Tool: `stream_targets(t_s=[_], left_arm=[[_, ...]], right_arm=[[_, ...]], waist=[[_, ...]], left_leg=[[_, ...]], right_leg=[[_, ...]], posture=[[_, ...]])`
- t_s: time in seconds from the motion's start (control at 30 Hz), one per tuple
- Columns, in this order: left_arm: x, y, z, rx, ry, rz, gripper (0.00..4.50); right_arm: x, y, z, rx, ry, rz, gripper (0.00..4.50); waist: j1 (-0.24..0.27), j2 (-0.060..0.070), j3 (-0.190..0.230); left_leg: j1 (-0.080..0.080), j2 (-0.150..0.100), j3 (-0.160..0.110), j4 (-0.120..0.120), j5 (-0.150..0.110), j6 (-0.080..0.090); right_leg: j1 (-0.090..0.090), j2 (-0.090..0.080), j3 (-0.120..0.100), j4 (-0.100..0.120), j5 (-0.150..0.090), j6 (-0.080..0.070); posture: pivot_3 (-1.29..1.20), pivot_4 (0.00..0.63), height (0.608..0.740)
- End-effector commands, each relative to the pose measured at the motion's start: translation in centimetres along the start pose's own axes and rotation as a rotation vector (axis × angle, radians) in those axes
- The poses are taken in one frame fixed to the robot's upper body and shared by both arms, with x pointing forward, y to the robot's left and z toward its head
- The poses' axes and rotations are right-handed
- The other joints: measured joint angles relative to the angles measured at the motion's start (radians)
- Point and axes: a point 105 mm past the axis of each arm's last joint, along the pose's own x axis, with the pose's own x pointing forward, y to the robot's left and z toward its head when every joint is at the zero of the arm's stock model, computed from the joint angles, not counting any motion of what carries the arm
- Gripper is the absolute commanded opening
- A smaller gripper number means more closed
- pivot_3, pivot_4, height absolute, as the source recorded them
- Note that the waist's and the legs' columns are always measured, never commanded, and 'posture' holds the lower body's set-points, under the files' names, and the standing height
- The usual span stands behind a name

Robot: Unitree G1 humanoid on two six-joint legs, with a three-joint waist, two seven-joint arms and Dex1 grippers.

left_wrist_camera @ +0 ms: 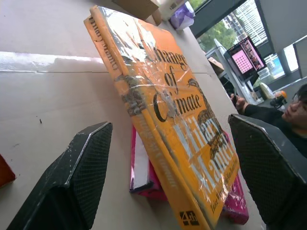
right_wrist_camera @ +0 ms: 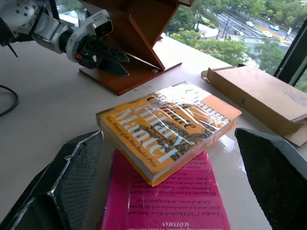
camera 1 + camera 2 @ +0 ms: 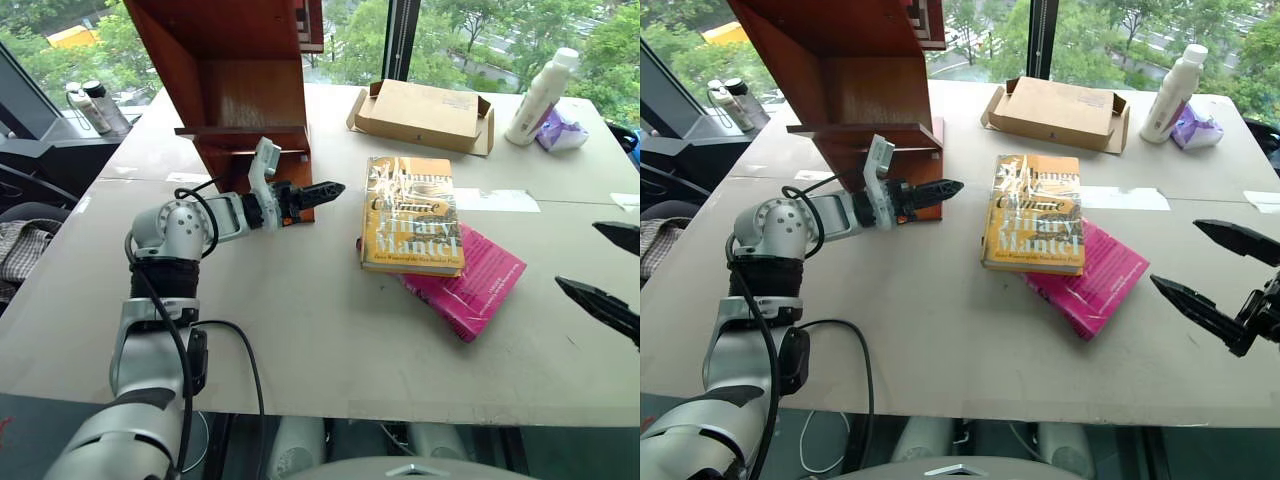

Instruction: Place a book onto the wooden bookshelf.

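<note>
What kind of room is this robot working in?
Probably an upper-floor office or lab: big windows overlook treetops, a person sits near a screen, and a plain table holds the test items.

The thick yellow-orange paperback book (image 3: 412,215) has large pale lettering and dark script on its glossy cover, and it lies on a magenta-pink paperback (image 3: 470,280) printed with small dark text, both on my pale beige table (image 3: 300,320). The tall wooden bookshelf (image 3: 240,90) near the table's far left corner is a reddish brown, the flat cardboard box (image 3: 425,115) at the far edge is plain tan, and the plastic bottle (image 3: 540,97) toward the far right corner is white beside a crumpled lilac wrapper (image 3: 560,132). My left gripper (image 3: 325,190) and right gripper (image 3: 1215,265) have black fingers with a fine cross-hatched texture on their pads (image 1: 86,163), and my left arm (image 3: 170,235) is silver-grey with black cables.
</note>
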Motion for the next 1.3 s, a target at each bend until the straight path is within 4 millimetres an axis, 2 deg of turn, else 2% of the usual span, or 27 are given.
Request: stream_targets(t_s=[0.03,0.13,0.3,0.57,0.67,0.8,0.9,0.97,1.07,1.23,1.3], left_arm=[[2.3,-0.1,0.8,-0.082,-0.022,-0.043,3.98],[4.0,0.1,0.9,-0.098,-0.03,-0.054,3.98],[6.3,-0.2,-1.0,-0.128,0.037,-0.087,3.98],[8.2,-0.6,-3.9,-0.114,0.115,-0.138,3.98],[8.5,-1.1,-3.8,-0.127,0.081,-0.179,3.18],[8.3,-1.5,-3.2,-0.164,0.051,-0.221,1.3],[7.7,-1.6,-2.6,-0.205,0.028,-0.241,0.32],[7.3,-1.7,-1.9,-0.223,0.013,-0.252,0.19],[6.6,-3.2,-0.7,-0.258,0.023,-0.329,0.19],[5.3,-7.9,1.7,-0.309,0.077,-0.5,0.19],[4.7,-10.3,1.2,-0.25,0.145,-0.542,0.19]], right_arm=[[-0.5,1.1,1.0,-0.044,-0.027,-0.055,4.41],[-0.7,1.6,1.1,-0.044,-0.03,-0.088,4.41],[-1.0,2.8,1.0,-0.037,-0.024,-0.118,4.41],[-1.3,3.9,1.1,-0.032,-0.012,-0.152,4.41],[-1.3,4.2,1.0,-0.022,-0.001,-0.143,4.5],[-1.2,4.4,1.0,-0.015,0.014,-0.134,4.5],[-1.2,4.5,0.8,-0.005,0.021,-0.131,4.5],[-1.1,4.5,0.6,-0.004,0.03,-0.134,4.5],[-1.0,4.4,0.7,-0.001,0.019,-0.143,4.5],[0.1,3.7,1.0,-0.031,-0.042,-0.171,4.5],[0.6,2.7,1.1,-0.027,-0.076,-0.149,4.5]], waist=[[0.006,0.0,0.0],[0.011,-0.001,0.0],[0.011,-0.001,0.0],[0.01,-0.002,0.001],[0.012,-0.002,0.001],[0.011,-0.002,0.001],[0.011,-0.002,0.001],[0.011,-0.002,0.001],[0.011,-0.002,0.001],[0.012,-0.003,0.001],[0.011,-0.003,0.001]], left_leg=[[0.0,0.0,0.0,0.0,0.0,0.0],[-0.002,-0.002,-0.001,0.0,0.0,0.0],[-0.003,-0.002,-0.001,-0.001,0.0,0.0],[-0.004,-0.003,-0.003,-0.001,0.0,0.001],[-0.004,-0.003,-0.003,-0.001,0.0,0.001],[-0.004,-0.003,-0.004,-0.001,0.0,0.001],[-0.004,-0.003,-0.004,-0.001,0.0,0.001],[-0.004,-0.003,-0.004,-0.001,0.0,0.001],[-0.004,-0.003,-0.004,-0.001,0.0,0.001],[-0.008,-0.003,-0.007,0.001,0.0,0.001],[-0.011,-0.003,-0.008,0.002,0.0,0.001]], right_leg=[[0.0,0.0,0.0,0.0,0.0,0.0],[0.0,-0.001,-0.001,-0.001,-0.001,0.002],[-0.001,-0.001,-0.001,-0.003,0.0,0.0],[-0.001,-0.002,-0.002,-0.003,-0.001,0.001],[-0.001,-0.002,-0.003,-0.003,-0.001,0.001],[-0.001,-0.003,-0.003,-0.004,-0.001,0.0],[-0.001,-0.003,-0.003,-0.004,-0.001,0.001],[-0.001,-0.003,-0.004,-0.004,-0.002,0.002],[-0.001,-0.003,-0.004,-0.004,-0.002,0.002],[-0.002,-0.003,-0.006,-0.004,-0.002,0.002],[-0.004,-0.003,-0.007,-0.003,-0.002,0.002]], posture=[[0.0,0.15,0.733],[0.0,0.15,0.733],[0.0,0.15,0.733],[0.0,0.15,0.733],[0.0,0.15,0.733],[0.0,0.15,0.733],[0.0,0.15,0.733],[0.0,0.15,0.733],[0.0,0.15,0.733],[0.0,0.15,0.733],[0.0,0.15,0.733]])
